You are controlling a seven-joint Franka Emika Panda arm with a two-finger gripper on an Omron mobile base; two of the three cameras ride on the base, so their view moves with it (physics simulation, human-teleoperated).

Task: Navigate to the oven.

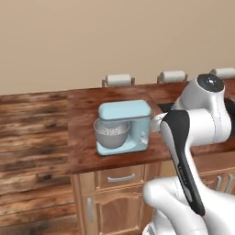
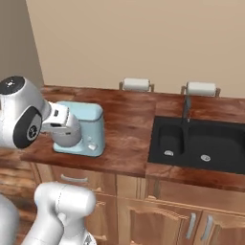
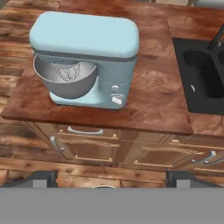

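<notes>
Here, pale-blue stand mixer (image 3: 87, 57) on wood counter (image 3: 153, 100), whisk inside its steel bowl (image 3: 65, 78); black sink (image 2: 201, 143) alongside; hand (image 3: 111, 178) fingers apart.

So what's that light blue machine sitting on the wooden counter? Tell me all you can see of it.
It is a stand mixer, pale blue with a smooth, rounded head over a flat base. A shiny metal bowl sits under the head, with a wire whisk hanging inside it. Small pale knobs show on the side of its column. It stands upright on the reddish-brown wooden counter near the counter's left end, to the left of the black sink. Nothing else touches it.
</notes>
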